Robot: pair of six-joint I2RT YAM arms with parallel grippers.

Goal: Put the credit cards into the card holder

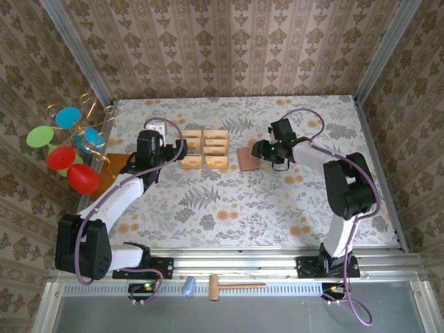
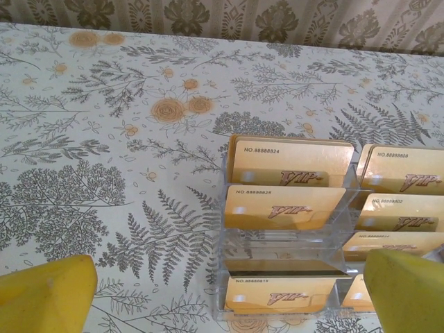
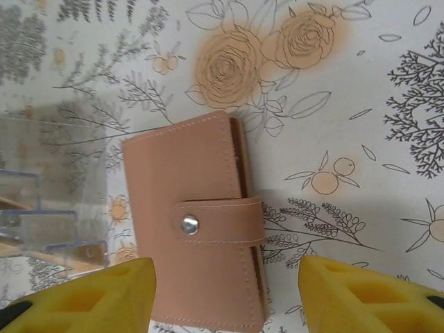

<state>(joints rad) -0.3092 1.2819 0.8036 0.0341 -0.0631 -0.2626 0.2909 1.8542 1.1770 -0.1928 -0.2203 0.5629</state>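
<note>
Left arm: bent at the elbow and stretched over the table. The left gripper (image 1: pixel 177 148) hangs at the side of the racks farthest from the card holder (image 1: pixel 247 158). Its jaws are spread wide and hold nothing; its yellow fingers (image 2: pixel 46 298) frame the racks.
Right arm: folded inward. The right gripper (image 1: pixel 258 151) is low over the card holder, jaws partway apart and straddling it without clamping. One finger (image 3: pixel 90 302) is at its edge; the other stands clear of it.
Credit cards (image 2: pixel 279 173): tan-gold, printed "VIP" with a number. They stand in tiers in two clear racks (image 2: pixel 274 243) just beside the card holder, on the left arm's side.
Card holder: pinkish-brown, closed, its strap fastened by a metal snap (image 3: pixel 189 223). It lies flat on the table.
Table (image 1: pixel 229 208): pale floral cover.
Room: damask-papered walls (image 1: pixel 208 48). Coloured discs (image 1: pixel 66 149) stand well apart from the card holder, beyond the left arm. A wooden mallet (image 1: pixel 232 286) lies on the near rail.
</note>
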